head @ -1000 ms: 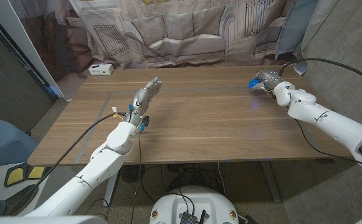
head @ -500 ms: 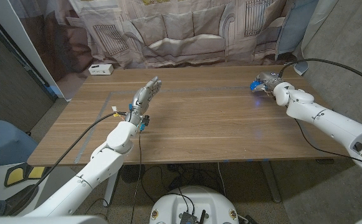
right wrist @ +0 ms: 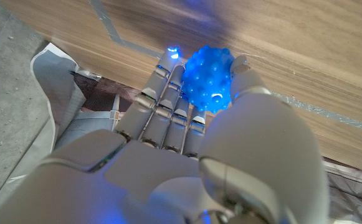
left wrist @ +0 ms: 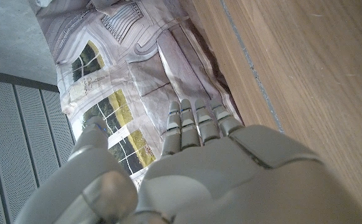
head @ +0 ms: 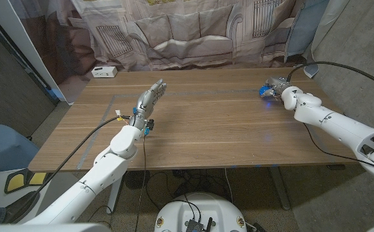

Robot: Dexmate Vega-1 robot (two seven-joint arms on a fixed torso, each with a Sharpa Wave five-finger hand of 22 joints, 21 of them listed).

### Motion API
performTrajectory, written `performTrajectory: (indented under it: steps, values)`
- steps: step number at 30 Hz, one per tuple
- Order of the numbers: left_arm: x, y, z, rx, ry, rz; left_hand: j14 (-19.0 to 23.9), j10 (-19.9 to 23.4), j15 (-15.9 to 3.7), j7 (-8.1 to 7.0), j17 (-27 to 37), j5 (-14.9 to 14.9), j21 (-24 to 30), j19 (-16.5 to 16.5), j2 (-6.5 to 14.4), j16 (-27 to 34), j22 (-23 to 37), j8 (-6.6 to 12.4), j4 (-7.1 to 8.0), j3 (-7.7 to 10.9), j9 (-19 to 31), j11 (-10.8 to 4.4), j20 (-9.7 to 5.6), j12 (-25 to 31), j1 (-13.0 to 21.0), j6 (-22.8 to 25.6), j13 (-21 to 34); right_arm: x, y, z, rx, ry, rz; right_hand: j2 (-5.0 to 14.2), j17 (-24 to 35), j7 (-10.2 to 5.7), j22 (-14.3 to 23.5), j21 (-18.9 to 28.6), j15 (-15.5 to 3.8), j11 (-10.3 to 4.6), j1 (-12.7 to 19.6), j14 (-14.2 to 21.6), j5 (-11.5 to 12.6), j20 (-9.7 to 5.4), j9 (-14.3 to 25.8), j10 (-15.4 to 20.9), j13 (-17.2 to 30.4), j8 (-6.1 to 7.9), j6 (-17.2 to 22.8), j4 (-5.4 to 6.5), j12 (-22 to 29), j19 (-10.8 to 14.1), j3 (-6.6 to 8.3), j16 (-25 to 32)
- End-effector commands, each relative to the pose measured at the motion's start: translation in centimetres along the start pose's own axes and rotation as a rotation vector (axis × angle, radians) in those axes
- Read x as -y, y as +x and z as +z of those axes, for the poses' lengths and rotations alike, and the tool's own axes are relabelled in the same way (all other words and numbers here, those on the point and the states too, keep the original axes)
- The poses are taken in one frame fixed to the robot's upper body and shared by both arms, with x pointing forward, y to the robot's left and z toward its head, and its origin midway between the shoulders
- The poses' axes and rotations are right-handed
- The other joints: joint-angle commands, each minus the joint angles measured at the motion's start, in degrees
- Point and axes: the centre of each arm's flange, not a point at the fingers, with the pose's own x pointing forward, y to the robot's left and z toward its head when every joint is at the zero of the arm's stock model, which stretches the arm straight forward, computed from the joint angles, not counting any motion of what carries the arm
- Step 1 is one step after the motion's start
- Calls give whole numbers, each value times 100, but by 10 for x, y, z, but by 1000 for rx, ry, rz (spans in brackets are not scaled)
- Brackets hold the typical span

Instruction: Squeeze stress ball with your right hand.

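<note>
At the far left of the wooden surface [head: 199, 122] we see a small white box [head: 103, 71]. Our left hand [head: 149, 100] holds nothing, its fingers straight and close together. Far to the right, near the surface's back edge, our right hand [head: 276, 86] grips the knobbly blue stress ball [right wrist: 207, 78] between thumb and fingers.
</note>
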Motion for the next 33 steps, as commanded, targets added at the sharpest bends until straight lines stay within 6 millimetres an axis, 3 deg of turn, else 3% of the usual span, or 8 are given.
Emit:
performTrajectory:
  steps: [1,20,33]
  values:
    - [2,0,1,-11,7,-13,65,24,-9,-13,13,-4,-18,22,0,-9,26,-10,-8,30,20,-12,-40,-17,48,52,12,-7,3,-5,-20,-12,17,32,6,-6,4,-10,-199,-1,34,-43,27,10,13,-26,6,18,-14,-2,-2,-47,41,-19]
    - [0,0,-5,-16,-2,-14,62,17,-9,-15,13,-5,-19,23,-3,-11,26,-12,-6,29,20,3,-33,-22,48,50,12,-12,5,0,-22,-32,37,15,1,0,2,-47,-196,9,-38,-87,20,23,12,-75,6,3,-79,18,-8,-72,12,-39]
    - [-3,0,-4,-14,0,-9,64,26,-1,-13,13,-4,-22,17,-3,-11,26,-13,-4,29,20,-11,-22,-20,48,48,12,-11,6,-2,-31,-37,32,-90,-18,28,1,-168,-91,46,-228,-356,12,26,12,-379,6,-77,-400,58,-76,-248,-81,-144]
